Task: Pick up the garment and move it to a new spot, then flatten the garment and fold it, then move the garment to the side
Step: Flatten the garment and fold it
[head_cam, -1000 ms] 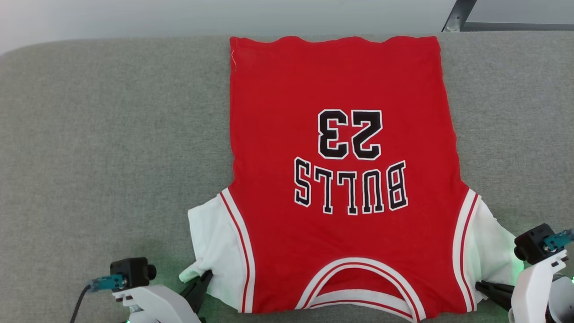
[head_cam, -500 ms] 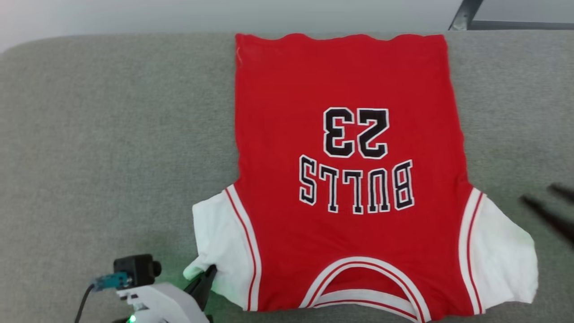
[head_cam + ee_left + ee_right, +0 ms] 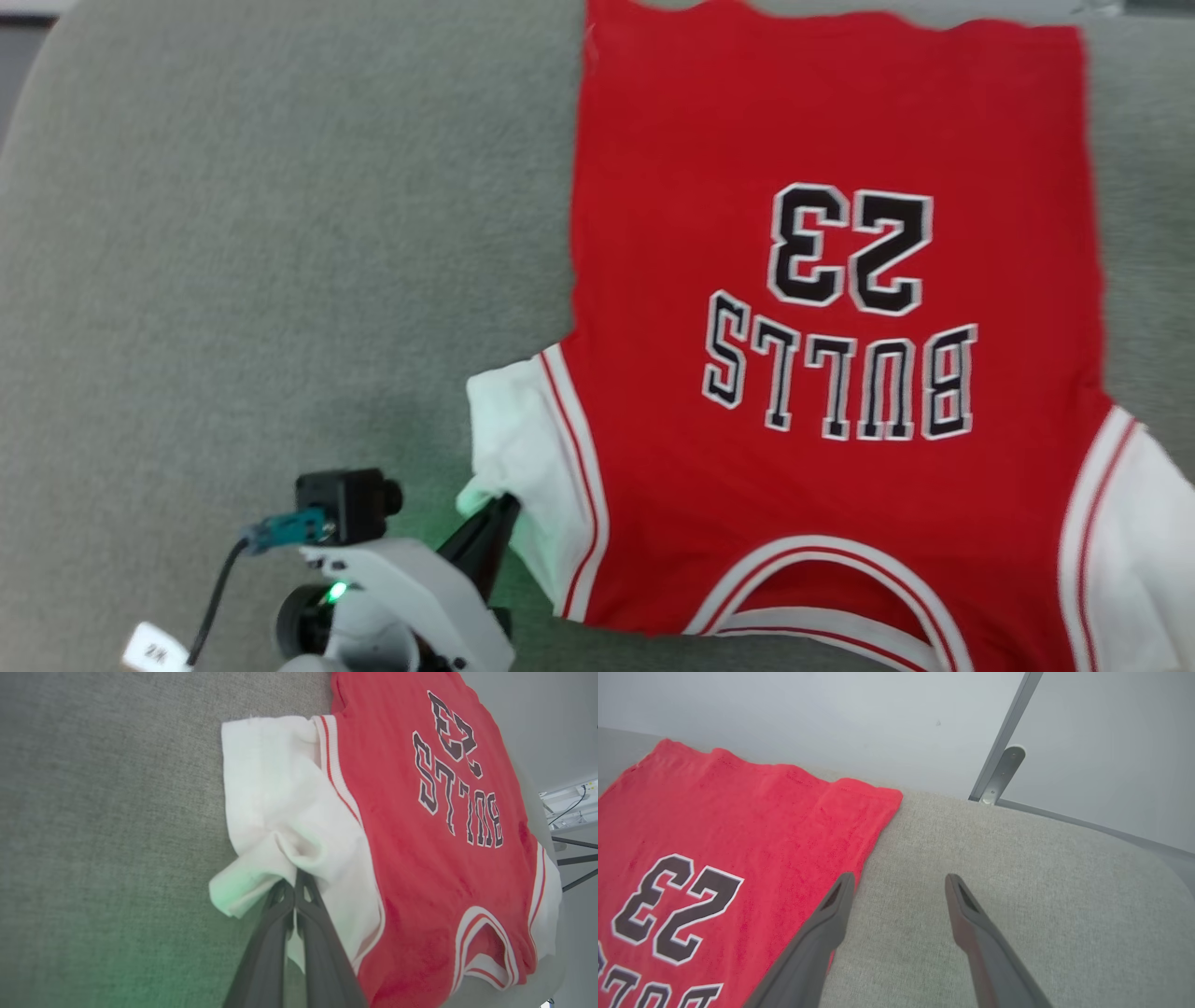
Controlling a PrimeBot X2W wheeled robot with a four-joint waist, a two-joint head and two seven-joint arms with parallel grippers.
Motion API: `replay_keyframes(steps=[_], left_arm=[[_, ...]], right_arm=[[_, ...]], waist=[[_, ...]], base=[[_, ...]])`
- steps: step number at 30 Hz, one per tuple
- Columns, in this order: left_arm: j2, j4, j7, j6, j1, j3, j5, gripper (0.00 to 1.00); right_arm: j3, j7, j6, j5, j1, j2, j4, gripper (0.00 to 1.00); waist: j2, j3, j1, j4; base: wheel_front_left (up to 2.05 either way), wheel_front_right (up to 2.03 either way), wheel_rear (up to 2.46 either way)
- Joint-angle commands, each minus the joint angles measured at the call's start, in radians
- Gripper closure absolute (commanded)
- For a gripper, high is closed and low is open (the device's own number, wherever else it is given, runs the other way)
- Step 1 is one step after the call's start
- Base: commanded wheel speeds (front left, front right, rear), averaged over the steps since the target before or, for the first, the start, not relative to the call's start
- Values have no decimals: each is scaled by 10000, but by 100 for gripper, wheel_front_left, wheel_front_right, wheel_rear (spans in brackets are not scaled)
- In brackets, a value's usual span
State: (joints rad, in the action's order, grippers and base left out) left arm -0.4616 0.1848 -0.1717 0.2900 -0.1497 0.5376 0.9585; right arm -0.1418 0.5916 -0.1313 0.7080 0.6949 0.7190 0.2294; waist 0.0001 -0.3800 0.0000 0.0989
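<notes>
the red bulls 23 jersey (image 3: 840,280) lies flat and print-up on the grey desk (image 3: 233,280), collar toward the robot and hem far, so its long axis runs straight away from the body. the left jaws are clenched on a bunched fold of the white sleeve (image 3: 280,812) on the robot's left. the right jaws are released and empty over bare desk, just beside the jersey's right side edge. the far hem corner (image 3: 882,795) lies ahead and to their left, so the right arm looks nearer to it.
</notes>
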Motion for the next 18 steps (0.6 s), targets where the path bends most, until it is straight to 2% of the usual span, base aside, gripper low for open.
replay_keyframes(steps=[1, 5, 8, 12, 18], left_arm=[[128, -9, -2, -93, -276, 89, -113, 100], [333, -103, -32, -271, -640, 291, -211, 100], [463, -173, -45, -376, -862, 426, -261, 100], [650, -191, 6, -554, -1051, 593, -299, 100], [830, -256, 39, -695, -1373, 726, -380, 100]], right_arm=[[-127, -63, 11, -388, 758, -155, 581, 0], [-503, 167, 11, -1055, 2388, -491, 2145, 0], [-735, 899, 11, -1189, 3354, -579, 3290, 0], [-934, 1548, 11, -1475, 4535, -417, 4344, 0], [-1146, 1615, 11, -1898, 5393, -325, 5580, 0]], waist=[[-1, -744, 0, 759], [-1, -1228, 0, 1228], [-1, -1560, 0, 1572], [-1, -1967, 0, 1940], [-1, -2346, 0, 2357]], base=[[0, 0, 0], [0, 0, 0], [0, 0, 0], [0, 0, 0], [0, 0, 0]])
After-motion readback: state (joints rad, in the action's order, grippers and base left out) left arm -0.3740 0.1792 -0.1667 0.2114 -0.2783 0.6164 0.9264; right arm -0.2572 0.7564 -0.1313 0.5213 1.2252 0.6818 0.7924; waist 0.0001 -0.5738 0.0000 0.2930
